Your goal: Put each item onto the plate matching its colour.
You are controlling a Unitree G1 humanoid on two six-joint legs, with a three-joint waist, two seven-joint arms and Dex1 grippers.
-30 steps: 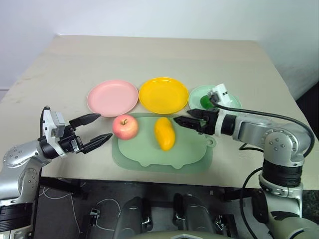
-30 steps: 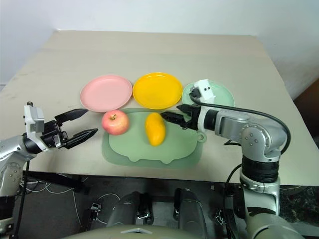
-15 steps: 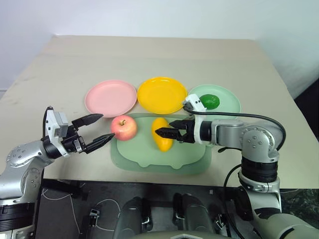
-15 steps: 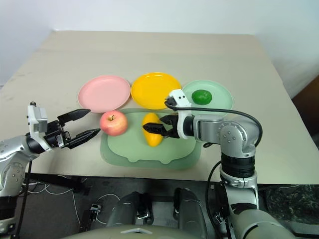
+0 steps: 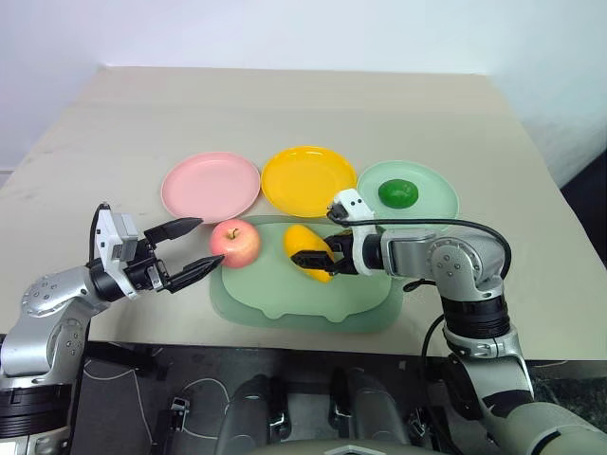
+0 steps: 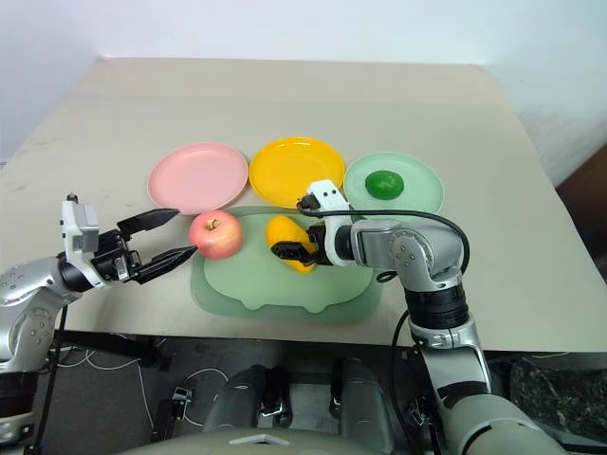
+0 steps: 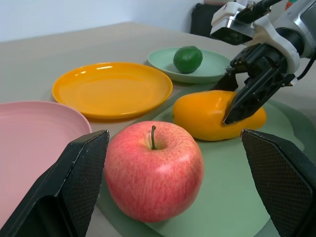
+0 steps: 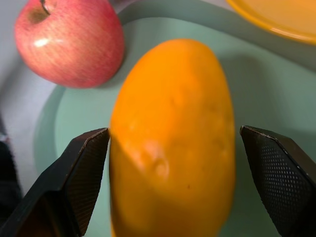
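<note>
Toy fruits are being sorted by colour, and we are seeing one of three already placed. Nearest us, our left gripper (image 5: 187,249) is hovering with its fingers spread wide and holding nothing, just beside the apple (image 5: 235,243), which is sitting at the edge of the pale-green mat (image 5: 285,301), not yet on a plate. Our right gripper (image 8: 170,148) is straddling the mango (image 5: 309,251) on the mat, fingers wide on either side and not yet pressing it; we are judging this fruit to be the one in hand. Farther back, the pink plate (image 5: 210,186) and yellow plate (image 5: 309,179) are lying bare, while the lime (image 5: 397,193) is resting on the mint green plate (image 5: 438,201).
</note>
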